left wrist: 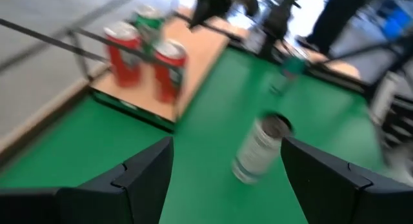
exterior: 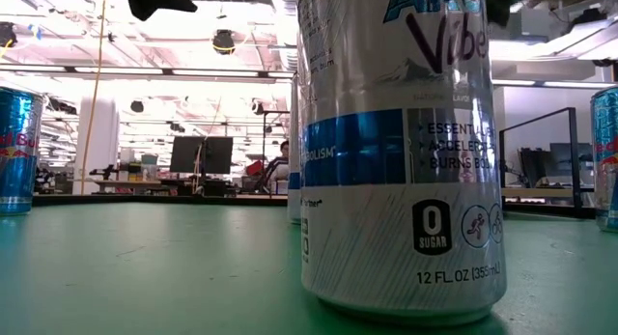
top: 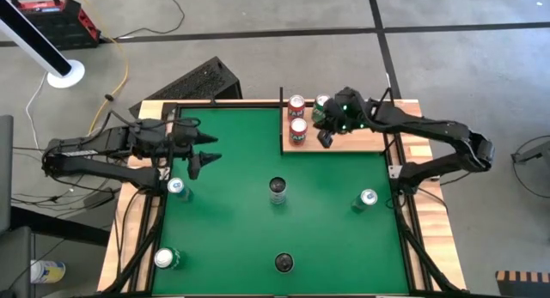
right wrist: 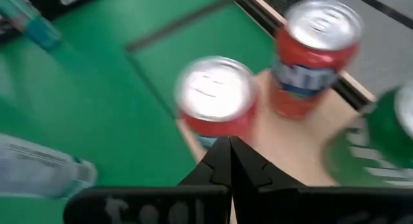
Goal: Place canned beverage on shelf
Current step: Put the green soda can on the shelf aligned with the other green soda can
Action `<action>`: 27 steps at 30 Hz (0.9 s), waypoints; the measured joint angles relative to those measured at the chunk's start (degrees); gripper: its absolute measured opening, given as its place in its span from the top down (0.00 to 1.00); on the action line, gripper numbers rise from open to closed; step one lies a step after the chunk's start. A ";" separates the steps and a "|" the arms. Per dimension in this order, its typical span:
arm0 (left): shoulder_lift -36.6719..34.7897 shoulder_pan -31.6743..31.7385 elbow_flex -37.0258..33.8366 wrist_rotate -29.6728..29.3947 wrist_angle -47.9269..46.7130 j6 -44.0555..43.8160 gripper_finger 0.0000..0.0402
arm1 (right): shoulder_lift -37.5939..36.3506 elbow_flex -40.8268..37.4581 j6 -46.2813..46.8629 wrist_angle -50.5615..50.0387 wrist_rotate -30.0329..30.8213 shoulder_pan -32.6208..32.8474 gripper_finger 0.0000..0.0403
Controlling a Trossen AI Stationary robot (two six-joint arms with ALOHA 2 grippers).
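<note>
The right gripper (top: 326, 136) hangs over the shelf (top: 361, 141) with jaws shut and empty; the left gripper (top: 203, 160), jaws spread and empty, hovers above the green felt near a blue can (top: 177, 188); it should drop squarely over a can's body and close below the rim. The shelf holds two red cans (top: 296, 106) (top: 299, 130) and a green can (top: 322, 105); five cans wait on the felt.

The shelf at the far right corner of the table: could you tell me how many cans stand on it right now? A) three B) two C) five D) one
A: in the high view the shelf carries two red cans and one green can, beside the shut right gripper.
</note>
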 joint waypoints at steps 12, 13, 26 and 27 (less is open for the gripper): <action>1.30 -7.75 0.00 14.53 -5.49 -2.96 0.33 | 0.32 10.44 17.47 -4.36 17.88 29.91 0.95; 2.00 -9.94 0.00 14.55 -5.39 -4.97 0.33 | 0.30 10.62 17.66 -4.21 18.83 31.77 0.95; 19.72 -41.34 7.39 3.65 -6.01 -41.97 0.33 | 0.34 10.60 13.27 -9.23 23.70 44.17 0.95; 21.10 -43.00 8.39 3.73 -6.69 -45.93 0.33 | 0.34 10.60 12.16 -9.25 23.59 44.81 0.95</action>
